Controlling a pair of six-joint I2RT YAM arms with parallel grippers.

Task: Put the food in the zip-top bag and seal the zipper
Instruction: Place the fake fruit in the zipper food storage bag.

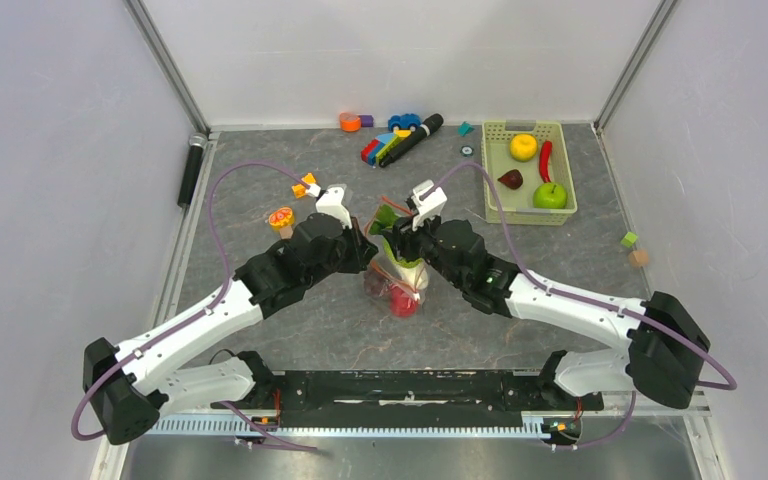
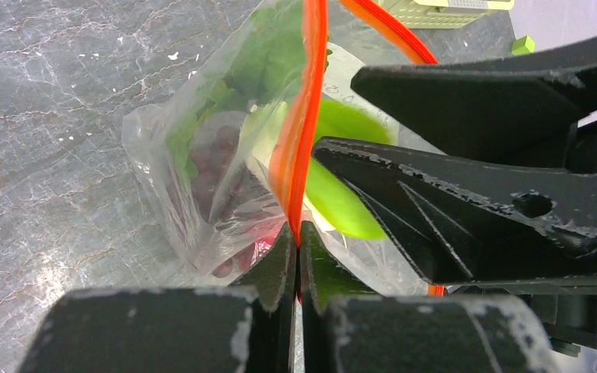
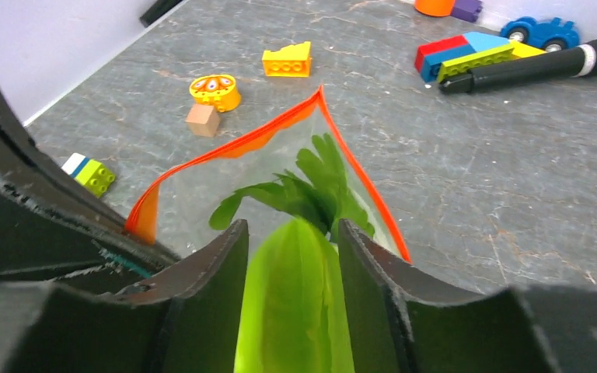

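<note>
The clear zip-top bag (image 1: 400, 285) stands at the table's middle between both arms. It holds a dark red grape bunch (image 2: 216, 159) and something red (image 1: 403, 302). My left gripper (image 2: 297, 237) is shut on the bag's red-orange zipper strip (image 2: 308, 116) and holds the mouth up. My right gripper (image 3: 291, 229) is shut on a smooth light green item. A leafy vegetable's dark leaves (image 3: 320, 186) point into the open mouth, ringed by the strip (image 3: 225, 151). In the top view the left gripper (image 1: 370, 245) and the right gripper (image 1: 400, 240) almost touch.
A pale green basket (image 1: 562, 130) at the back right holds a yellow fruit (image 1: 523, 147), red chili (image 1: 545, 160), a dark red piece (image 1: 510, 179) and a green apple (image 1: 550, 195). Toy blocks, a car and a black microphone (image 1: 415, 138) lie at the back. A round yellow toy (image 1: 281, 218) block with eyes lies to the left.
</note>
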